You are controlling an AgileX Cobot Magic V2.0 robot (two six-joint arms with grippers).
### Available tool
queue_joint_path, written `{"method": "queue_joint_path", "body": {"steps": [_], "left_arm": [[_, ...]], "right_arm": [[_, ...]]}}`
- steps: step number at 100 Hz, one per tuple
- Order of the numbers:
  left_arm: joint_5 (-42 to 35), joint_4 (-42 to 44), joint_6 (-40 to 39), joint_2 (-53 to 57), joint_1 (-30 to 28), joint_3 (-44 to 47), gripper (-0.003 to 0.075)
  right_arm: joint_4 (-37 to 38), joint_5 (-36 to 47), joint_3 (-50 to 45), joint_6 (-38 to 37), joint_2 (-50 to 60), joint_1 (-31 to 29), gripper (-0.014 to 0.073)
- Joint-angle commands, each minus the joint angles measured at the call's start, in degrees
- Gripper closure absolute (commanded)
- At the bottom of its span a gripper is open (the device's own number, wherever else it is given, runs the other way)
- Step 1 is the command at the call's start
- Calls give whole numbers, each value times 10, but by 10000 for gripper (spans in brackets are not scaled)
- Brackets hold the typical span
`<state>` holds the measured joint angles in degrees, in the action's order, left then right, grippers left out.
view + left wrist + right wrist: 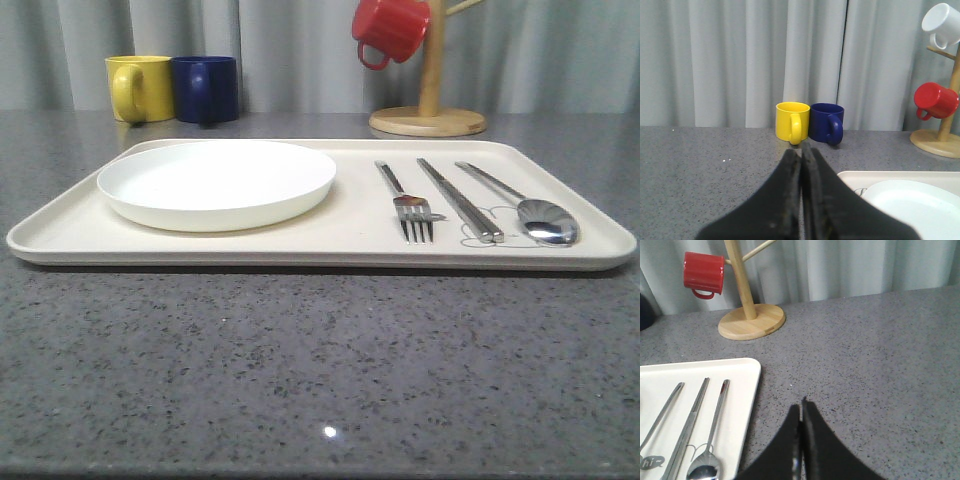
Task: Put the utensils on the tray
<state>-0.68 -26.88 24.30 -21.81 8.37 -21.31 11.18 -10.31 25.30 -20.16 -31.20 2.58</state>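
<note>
Status check, standing at the table. The fork [410, 208], the knife [460, 200] and the spoon [528, 207] all lie flat on the tray [330, 248], side by side on its right half, handles pointing away from the robot, each a little apart from the next. The white plate [216, 183] sits on the tray's left half, clear of the cutlery. No cutlery is visible on the bare grey counter [300, 370].

Left gripper [801, 155]: fingers pressed together, holding nothing, hanging above the counter off the tray's left edge and aimed toward the yellow mug [792, 121] and blue mug [826, 122]. Right gripper [801, 407]: fingers likewise closed together and empty, over open counter beside the tray's right edge, well apart from the spoon.

Judgement: placement looks complete; all three utensils are on the tray. Nothing appears left to move beyond parking the arms.
</note>
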Motion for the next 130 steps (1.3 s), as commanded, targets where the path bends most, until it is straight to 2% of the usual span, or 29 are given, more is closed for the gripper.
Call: {"method": "queue_joint_path", "body": {"steps": [1, 65, 75, 90, 105, 130], "left_arm": [[-40, -3, -1, -3, 3, -16, 738], [-40, -3, -1, -3, 3, -16, 738], [-40, -3, -1, -3, 3, -16, 738], [-40, -3, -1, -3, 3, -16, 738], [-40, -3, -1, -3, 3, -16, 738], [-40, -3, -1, -3, 3, -16, 738]], "right_arm": [[10, 48, 16, 2, 1, -3, 662], [10, 49, 15, 5, 1, -3, 662], [-3, 65, 7, 36, 8, -3, 662], [-84, 71, -19, 132, 50, -3, 662], [-129, 80, -60, 209, 112, -3, 662], [-131, 92, -147, 218, 229, -3, 662]]}}
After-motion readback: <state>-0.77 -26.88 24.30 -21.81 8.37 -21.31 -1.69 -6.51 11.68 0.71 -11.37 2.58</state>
